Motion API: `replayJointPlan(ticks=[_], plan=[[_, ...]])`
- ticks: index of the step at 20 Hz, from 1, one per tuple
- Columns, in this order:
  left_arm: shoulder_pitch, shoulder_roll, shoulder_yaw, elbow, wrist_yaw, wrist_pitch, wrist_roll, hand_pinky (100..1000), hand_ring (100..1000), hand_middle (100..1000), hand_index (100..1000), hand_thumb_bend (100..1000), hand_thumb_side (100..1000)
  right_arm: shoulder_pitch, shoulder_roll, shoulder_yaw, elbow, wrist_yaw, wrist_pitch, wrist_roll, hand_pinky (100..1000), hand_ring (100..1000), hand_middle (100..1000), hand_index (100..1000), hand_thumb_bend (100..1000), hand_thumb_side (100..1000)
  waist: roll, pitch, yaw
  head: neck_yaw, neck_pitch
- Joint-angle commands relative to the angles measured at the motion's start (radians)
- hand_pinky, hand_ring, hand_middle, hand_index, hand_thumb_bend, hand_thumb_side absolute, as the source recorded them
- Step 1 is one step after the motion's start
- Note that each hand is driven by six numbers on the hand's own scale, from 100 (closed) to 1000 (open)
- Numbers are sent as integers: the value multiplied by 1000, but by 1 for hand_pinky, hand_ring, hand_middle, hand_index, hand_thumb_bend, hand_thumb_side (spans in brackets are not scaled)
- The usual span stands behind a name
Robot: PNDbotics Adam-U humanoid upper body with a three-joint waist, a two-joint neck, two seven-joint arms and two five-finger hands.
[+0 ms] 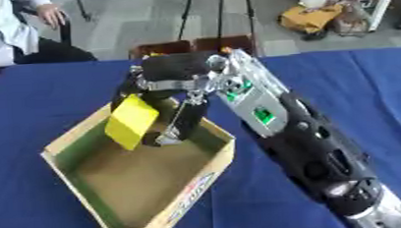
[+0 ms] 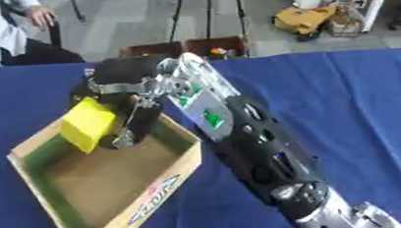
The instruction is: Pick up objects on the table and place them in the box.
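Right hand [image 1: 173,95] was over box [image 1: 209,170], your fingers curled round yellow block [image 1: 132,121]; block tilted above box floor.

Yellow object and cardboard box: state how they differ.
The yellow object is bright yellow and chunky; the cardboard box is tan and an open-topped container. The yellow object is held tilted in the right hand above the box's far end; the box rests on the blue table. Both look rectangular.
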Motion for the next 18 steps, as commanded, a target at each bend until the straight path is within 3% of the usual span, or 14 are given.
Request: replayJointPlan(ticks=[1, 5, 9, 11, 15, 16, 18], plan=[[-9, 13, 3, -17, -1, 1, -2, 738, 673, 844, 954, 100, 1000, -12, 10, 3, 14, 35, -79, 48, 768, 754, 100, 531, 100, 145, -13, -11, 1, -4, -10], [-11, 10, 4, -17, -4, 3, -4, 738, 672, 844, 954, 100, 1000, -4, 18, 15, 34, 51, -105, 62, 782, 768, 100, 549, 123, 155, -14, -8, 2, -4, -11], [-9, 9, 4, -17, -4, 1, -2, 738, 672, 844, 954, 100, 1000, 2, 18, 16, 32, 41, -128, 83, 803, 809, 163, 673, 249, 234, -12, -7, 4, -4, -12], [-9, 9, 4, -17, -5, 1, -3, 738, 672, 844, 954, 100, 1000, 3, 17, 17, 29, 31, -142, 101, 810, 821, 193, 689, 299, 261, -13, -7, 4, -4, -12], [-10, 7, 4, -17, -7, 4, -5, 738, 671, 844, 954, 100, 1000, 5, 15, 12, 24, 9, -162, 143, 834, 857, 316, 748, 443, 340, -13, -6, 3, -4, -14], [-10, 6, 4, -17, -8, 4, -5, 738, 671, 844, 954, 100, 1000, 5, 15, 11, 21, 2, -166, 154, 848, 871, 387, 775, 509, 380, -13, -6, 3, -5, -14], [-10, 5, 4, -17, -9, 5, -6, 738, 671, 844, 954, 100, 1000, 5, 15, 6, 15, -11, -173, 177, 861, 884, 456, 804, 535, 423, -13, -6, 3, -6, -15]])
